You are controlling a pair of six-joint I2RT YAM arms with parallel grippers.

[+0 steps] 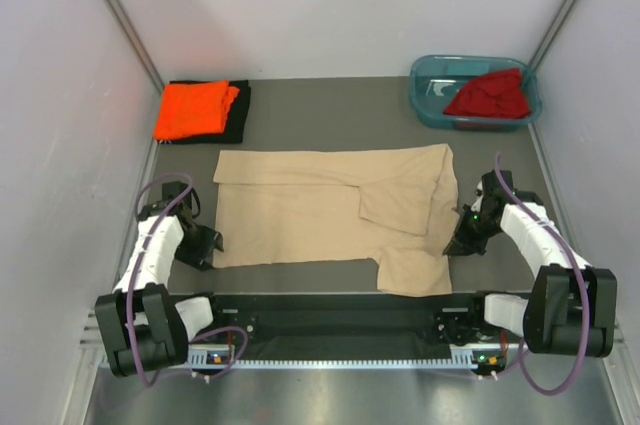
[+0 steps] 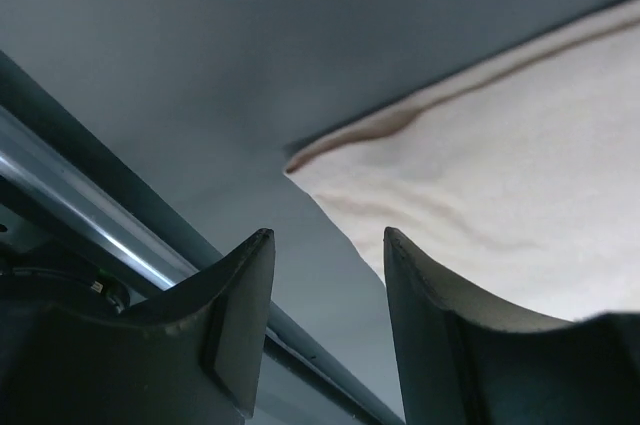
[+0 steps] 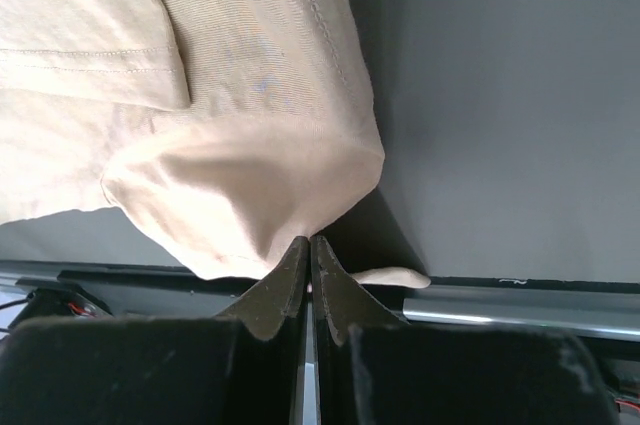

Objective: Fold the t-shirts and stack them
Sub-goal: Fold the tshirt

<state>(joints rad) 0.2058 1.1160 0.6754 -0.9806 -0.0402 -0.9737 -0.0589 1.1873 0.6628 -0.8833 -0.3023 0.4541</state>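
Your right claw (image 3: 308, 245) has its fingers pressed together on a pinch of the beige t-shirt (image 1: 300, 215), at that shirt's 4 o'clock edge; the cloth bulges up just ahead of the tips and a small tongue of it shows beside them. Your left claw (image 2: 328, 245) stands with its fingers (image 2: 240, 305) apart and nothing between them, low over the table (image 1: 330, 115) just beside the shirt's 8 o'clock corner; that corner lies just ahead of the gap. The beige t-shirt lies spread flat in the middle of the table, with one flap folded over on its right half. At 10 o'clock, the orange t-shirt (image 1: 195, 108) sits folded on the black t-shirt (image 1: 240, 117). At 2 o'clock, the dark red t-shirt (image 1: 490, 95) lies bunched in the teal tub (image 1: 428, 73).
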